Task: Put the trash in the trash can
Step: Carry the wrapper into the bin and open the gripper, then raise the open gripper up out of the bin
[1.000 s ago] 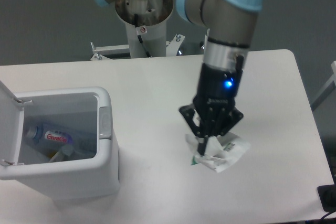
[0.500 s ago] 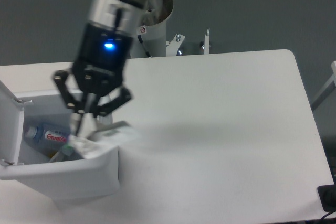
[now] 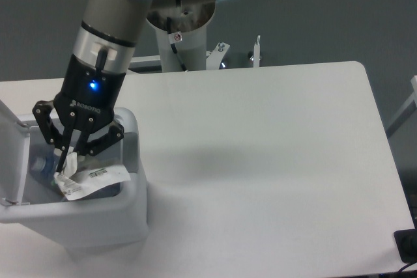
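The white trash can (image 3: 111,216) stands at the table's front left with its lid (image 3: 12,154) flipped open to the left. My gripper (image 3: 67,163) hangs over the can's opening, shut on the crumpled white paper wad (image 3: 91,179), which dangles just inside the rim. Below, a bit of the clear plastic bottle (image 3: 40,166) shows at the left of the can's inside, mostly hidden by the gripper and the wad.
The white table (image 3: 273,161) stretches to the right of the can. The arm's base column (image 3: 179,37) stands at the table's back edge, with a small metal bracket (image 3: 255,53) beside it. A dark object (image 3: 407,245) sits at the lower right corner.
The gripper has carried the paper wad from the table's right of centre over to the can, and it now sits further left and higher over the opening.
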`<move>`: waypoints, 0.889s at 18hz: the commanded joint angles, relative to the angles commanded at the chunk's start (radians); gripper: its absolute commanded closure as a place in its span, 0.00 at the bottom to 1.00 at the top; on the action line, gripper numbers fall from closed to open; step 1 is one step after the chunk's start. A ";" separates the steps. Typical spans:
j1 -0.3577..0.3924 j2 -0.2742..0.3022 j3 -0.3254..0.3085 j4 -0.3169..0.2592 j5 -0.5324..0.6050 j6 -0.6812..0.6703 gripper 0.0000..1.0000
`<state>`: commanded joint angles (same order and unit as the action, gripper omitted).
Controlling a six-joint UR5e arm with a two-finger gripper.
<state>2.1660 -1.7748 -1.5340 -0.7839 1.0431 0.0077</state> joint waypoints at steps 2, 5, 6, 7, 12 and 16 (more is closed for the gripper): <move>0.000 0.006 0.005 0.000 0.011 0.017 0.00; 0.000 0.015 0.009 -0.003 0.015 0.018 0.00; 0.000 0.018 0.015 -0.006 0.026 0.018 0.00; 0.000 0.023 0.017 -0.008 0.041 0.018 0.00; 0.121 0.023 0.046 -0.008 0.192 0.097 0.00; 0.254 0.023 0.072 -0.012 0.260 0.274 0.00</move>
<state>2.4203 -1.7518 -1.4619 -0.7961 1.3036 0.2817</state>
